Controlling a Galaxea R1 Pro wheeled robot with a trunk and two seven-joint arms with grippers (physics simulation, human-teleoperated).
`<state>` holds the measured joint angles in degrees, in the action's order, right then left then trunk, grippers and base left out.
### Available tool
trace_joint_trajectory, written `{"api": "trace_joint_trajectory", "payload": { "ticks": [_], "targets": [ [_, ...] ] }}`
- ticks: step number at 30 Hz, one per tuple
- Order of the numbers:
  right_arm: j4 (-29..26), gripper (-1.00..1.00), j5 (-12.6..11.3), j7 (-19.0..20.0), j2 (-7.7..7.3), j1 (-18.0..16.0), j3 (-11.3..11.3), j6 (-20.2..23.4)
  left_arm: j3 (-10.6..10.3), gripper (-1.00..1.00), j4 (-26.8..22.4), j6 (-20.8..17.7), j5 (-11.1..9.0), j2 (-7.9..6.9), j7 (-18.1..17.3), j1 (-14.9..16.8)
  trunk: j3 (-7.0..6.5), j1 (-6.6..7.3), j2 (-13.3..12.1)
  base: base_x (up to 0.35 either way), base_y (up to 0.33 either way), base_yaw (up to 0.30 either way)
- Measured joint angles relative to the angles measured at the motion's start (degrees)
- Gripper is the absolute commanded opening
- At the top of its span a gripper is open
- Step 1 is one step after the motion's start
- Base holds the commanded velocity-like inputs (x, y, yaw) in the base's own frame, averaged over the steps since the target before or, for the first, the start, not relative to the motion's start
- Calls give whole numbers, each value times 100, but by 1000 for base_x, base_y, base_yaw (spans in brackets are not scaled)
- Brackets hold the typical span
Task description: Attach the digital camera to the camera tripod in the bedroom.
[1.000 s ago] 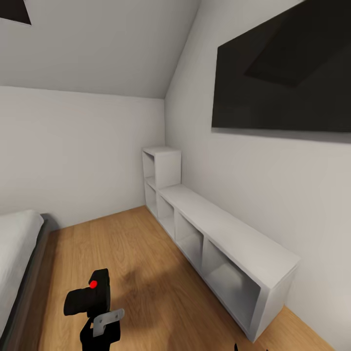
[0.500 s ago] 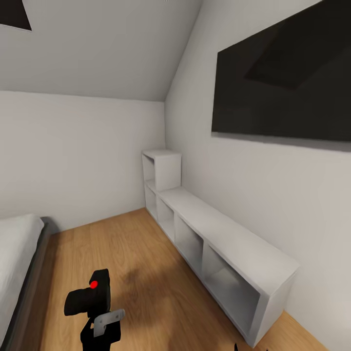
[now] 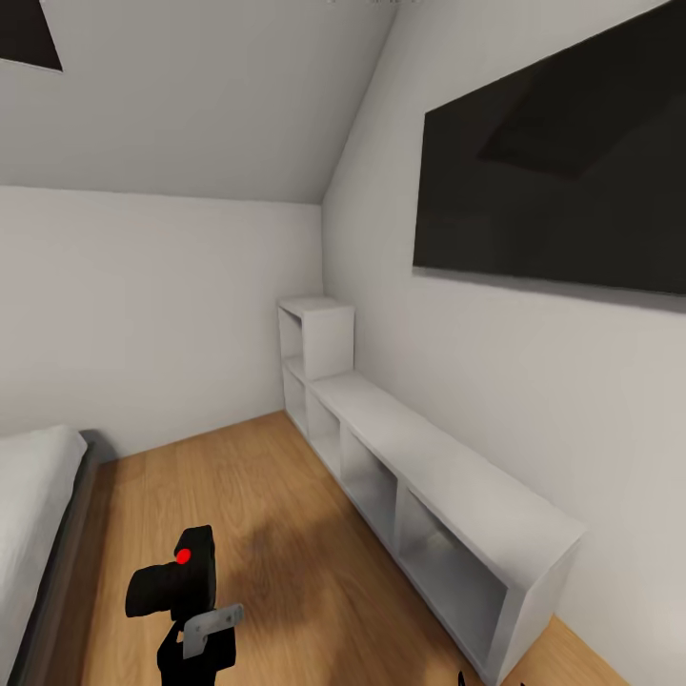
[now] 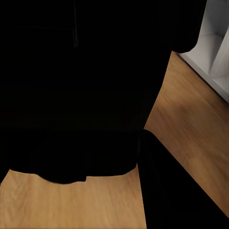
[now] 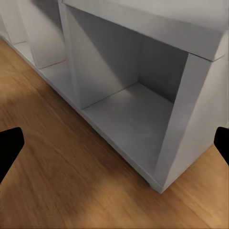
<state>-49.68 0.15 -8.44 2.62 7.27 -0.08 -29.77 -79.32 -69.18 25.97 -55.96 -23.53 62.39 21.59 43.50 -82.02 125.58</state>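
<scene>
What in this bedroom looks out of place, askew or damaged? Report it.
Nothing stands out. The digital camera sits held up in the left gripper over the wood floor. The white cube shelving stands straight along the wall, its compartments empty, under the level wall TV.

Head cam: I see the digital camera (image 3: 176, 576) held low at lower left by my left gripper (image 3: 205, 634). White cube shelving (image 3: 429, 476) lines the wall under the black TV (image 3: 562, 181); bed (image 3: 33, 495) at left.
</scene>
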Motion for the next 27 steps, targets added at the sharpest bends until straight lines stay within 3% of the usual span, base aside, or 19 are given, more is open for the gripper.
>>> {"api": "trace_joint_trajectory", "payload": {
  "ticks": [21, 27],
  "targets": [
    [34, 100, 0, 0, 0, 0, 0, 1, 1, -100, 118, 2, 0, 14, 0, 0, -377, 461, -842, 0, 0, 0],
    [43, 100, -1, 0, 5, 0, 0, 2, 2, -100, 392, 1, -4, 140, -1, 0, -485, 593, -1083, 0, 0, 0]
  ]
}}
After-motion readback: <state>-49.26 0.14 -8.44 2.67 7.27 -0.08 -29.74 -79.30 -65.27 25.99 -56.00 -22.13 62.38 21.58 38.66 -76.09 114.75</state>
